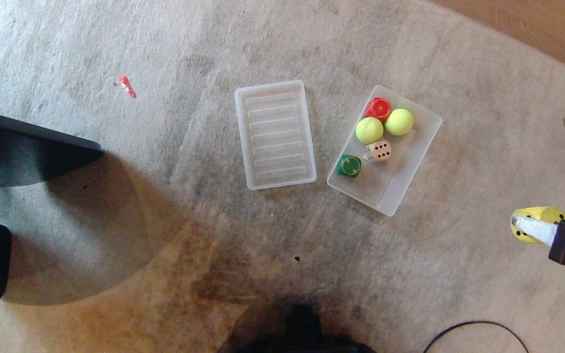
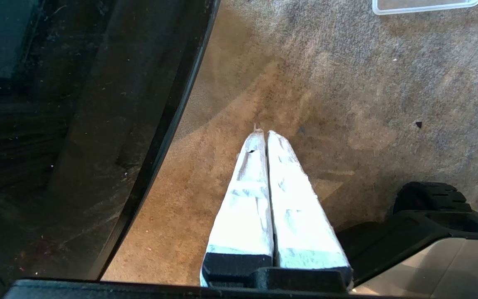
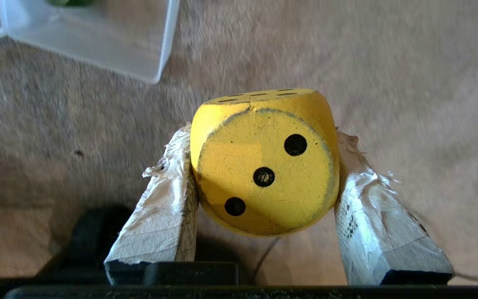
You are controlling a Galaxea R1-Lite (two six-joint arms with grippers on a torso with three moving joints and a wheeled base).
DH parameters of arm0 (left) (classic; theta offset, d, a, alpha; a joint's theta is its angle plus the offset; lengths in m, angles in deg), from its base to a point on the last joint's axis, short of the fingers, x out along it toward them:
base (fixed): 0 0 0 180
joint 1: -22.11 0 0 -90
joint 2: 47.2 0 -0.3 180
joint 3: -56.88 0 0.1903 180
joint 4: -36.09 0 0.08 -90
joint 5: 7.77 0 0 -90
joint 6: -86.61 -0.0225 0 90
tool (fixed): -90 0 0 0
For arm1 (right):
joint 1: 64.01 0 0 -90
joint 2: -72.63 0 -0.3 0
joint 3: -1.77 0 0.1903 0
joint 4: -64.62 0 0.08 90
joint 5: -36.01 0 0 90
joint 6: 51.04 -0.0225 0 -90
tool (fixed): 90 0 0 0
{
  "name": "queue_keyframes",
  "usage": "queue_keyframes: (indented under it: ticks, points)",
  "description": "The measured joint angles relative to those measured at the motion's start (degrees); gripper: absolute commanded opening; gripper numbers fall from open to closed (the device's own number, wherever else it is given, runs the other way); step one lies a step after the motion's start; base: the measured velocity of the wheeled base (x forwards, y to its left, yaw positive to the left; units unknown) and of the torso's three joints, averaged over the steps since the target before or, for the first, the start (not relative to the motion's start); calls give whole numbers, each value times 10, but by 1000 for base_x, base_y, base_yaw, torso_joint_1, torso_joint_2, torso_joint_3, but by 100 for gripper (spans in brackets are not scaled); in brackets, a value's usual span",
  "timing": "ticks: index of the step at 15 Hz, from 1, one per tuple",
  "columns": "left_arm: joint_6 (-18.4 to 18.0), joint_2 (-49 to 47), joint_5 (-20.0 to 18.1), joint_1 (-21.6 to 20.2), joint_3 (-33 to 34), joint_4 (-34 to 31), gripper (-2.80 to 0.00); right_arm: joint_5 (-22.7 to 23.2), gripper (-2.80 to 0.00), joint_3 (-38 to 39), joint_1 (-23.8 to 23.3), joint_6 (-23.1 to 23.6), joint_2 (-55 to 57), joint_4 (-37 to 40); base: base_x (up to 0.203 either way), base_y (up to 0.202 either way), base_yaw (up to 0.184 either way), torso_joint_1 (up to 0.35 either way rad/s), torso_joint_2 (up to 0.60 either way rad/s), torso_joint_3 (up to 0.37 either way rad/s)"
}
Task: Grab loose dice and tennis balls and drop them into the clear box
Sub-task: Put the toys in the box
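Yellow die (image 3: 264, 166) clamped betw. right gripper (image 3: 264, 149) fingers.

Both grippers are built alike. The left gripper (image 2: 262, 135) is made of two long tapered fingers (image 2: 247, 199) wrapped in crinkled white tape, set behind in a black block mount. The right gripper (image 3: 264, 174) has the same white, frayed tape on its fingers (image 3: 162, 216), with black bases. A black base housing (image 2: 430, 232) is seen beside the left jaws.

You see matt, scuffed paint on the yellow die (image 3: 264, 166) — crinkled white tape wraps the fingers (image 3: 160, 216). The clear box (image 1: 410, 166) looks like smooth translucent plastic — the carpet (image 1: 165, 220) coarse, stained pile.
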Motion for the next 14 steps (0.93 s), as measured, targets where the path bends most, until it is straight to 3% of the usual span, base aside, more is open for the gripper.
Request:
queue_keyframes:
  ticks: [9,14]
  points:
    - [0,0,0,0,0,0,-280,5,-280,-108,37,-22,208,-145,0,0,0,0,0,0]
    - [0,0,0,0,0,0,-280,6,-280,-180,51,-25,285,-170,0,0,0,0,0,0]
